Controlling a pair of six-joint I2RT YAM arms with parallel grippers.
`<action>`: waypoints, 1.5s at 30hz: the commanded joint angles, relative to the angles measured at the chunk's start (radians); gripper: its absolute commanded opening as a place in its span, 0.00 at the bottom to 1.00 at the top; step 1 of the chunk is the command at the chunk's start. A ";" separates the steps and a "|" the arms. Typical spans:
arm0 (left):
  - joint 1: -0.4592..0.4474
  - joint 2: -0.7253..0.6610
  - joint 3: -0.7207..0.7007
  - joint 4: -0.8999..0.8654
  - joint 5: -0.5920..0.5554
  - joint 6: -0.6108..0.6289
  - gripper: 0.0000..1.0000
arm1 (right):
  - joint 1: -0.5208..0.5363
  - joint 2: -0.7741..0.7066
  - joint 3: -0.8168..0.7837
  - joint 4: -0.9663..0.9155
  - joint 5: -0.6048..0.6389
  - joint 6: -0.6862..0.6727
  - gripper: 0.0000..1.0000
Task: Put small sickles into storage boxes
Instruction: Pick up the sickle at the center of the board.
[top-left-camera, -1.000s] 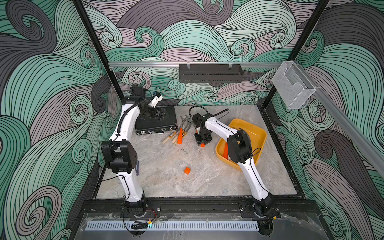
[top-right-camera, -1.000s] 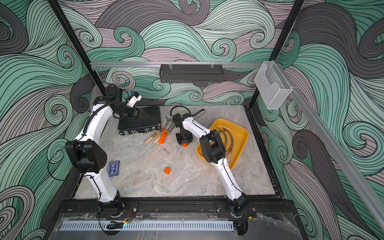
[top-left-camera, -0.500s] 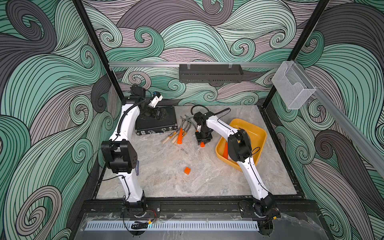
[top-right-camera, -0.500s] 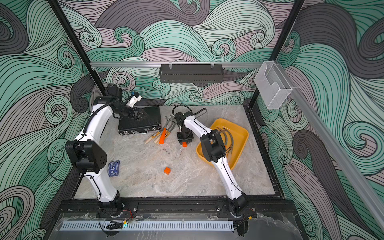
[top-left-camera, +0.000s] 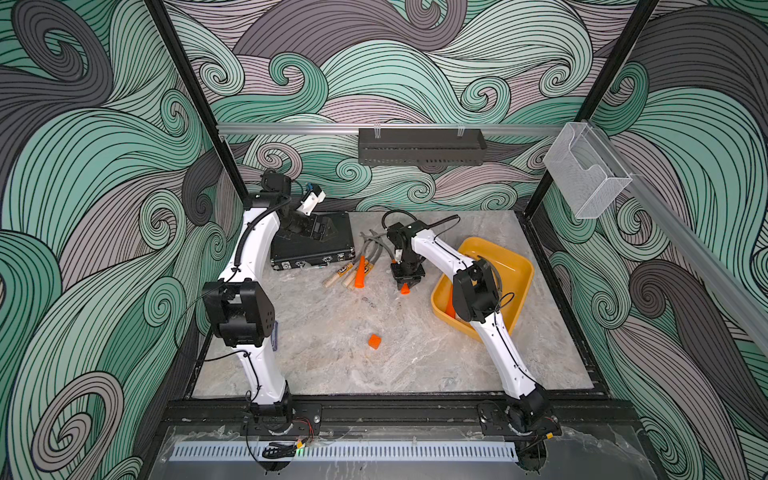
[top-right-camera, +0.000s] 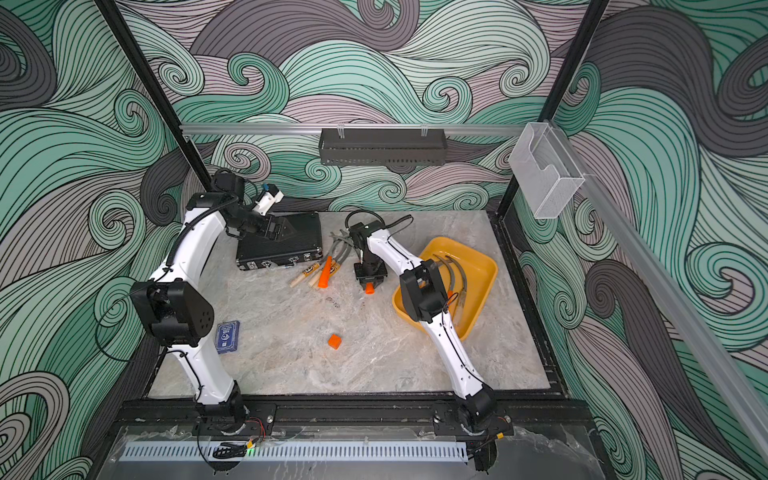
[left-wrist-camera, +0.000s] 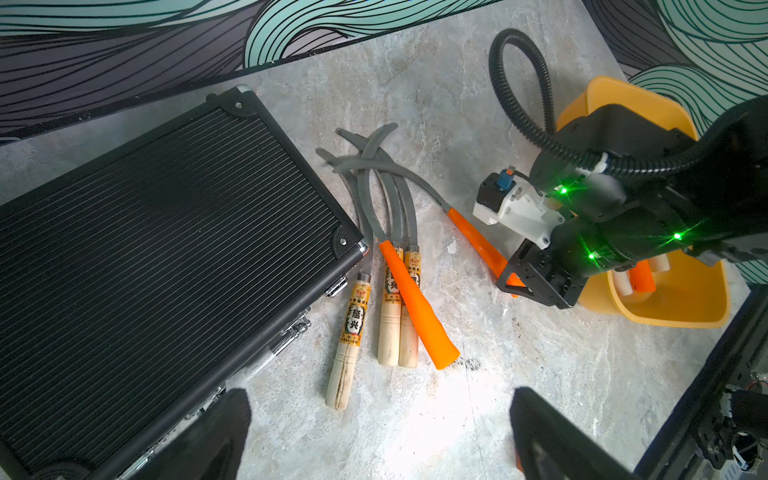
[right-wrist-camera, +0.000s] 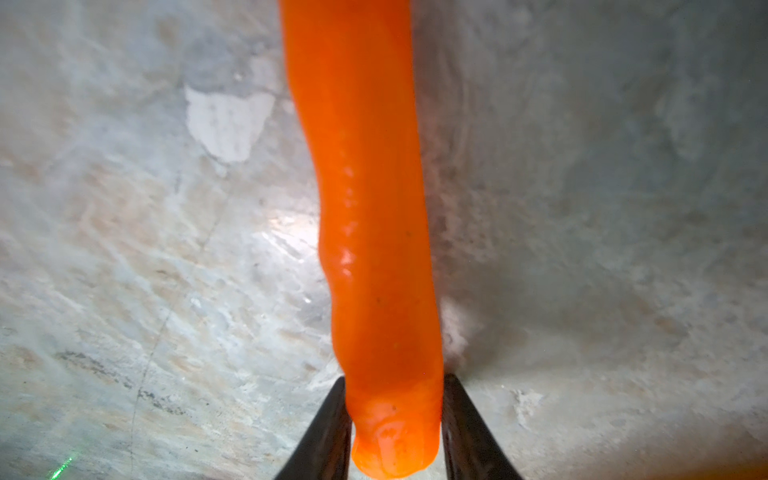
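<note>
The orange-handled sickle (left-wrist-camera: 478, 245) lies flat on the marble table (top-left-camera: 332, 365), with the butt end of its handle now pinched in the right gripper (right-wrist-camera: 395, 378). A second ago those jaws stood wider around the handle. They have since drawn in, and the wrist view shows both black fingers (right-wrist-camera: 328, 428) pressed against the orange sides. The arm itself has barely shifted, so this looks to me like the grip being made, with the lift not yet begun.

The blade runs away from the gripper toward a heap of four more sickles (left-wrist-camera: 395, 270) and crosses over their blades. I'd expect a snag if it comes up carelessly.

The yellow tray (top-left-camera: 519, 266) sits just beside the gripper, on the side away from the heap, with a few sickles (top-right-camera: 453, 266) already inside. Beyond the heap, the left gripper (left-wrist-camera: 379, 395) hangs spread wide over the black case (left-wrist-camera: 166, 249), idle.
</note>
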 joint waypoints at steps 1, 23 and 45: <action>0.000 -0.014 0.030 -0.019 0.030 0.003 0.98 | 0.001 0.129 -0.047 -0.028 0.020 0.000 0.34; 0.000 -0.017 0.029 -0.006 0.031 -0.002 0.98 | -0.038 0.019 -0.038 0.014 -0.154 0.009 0.01; 0.000 -0.024 0.032 0.000 0.024 -0.005 0.98 | -0.078 -0.097 -0.102 0.046 -0.330 0.006 0.00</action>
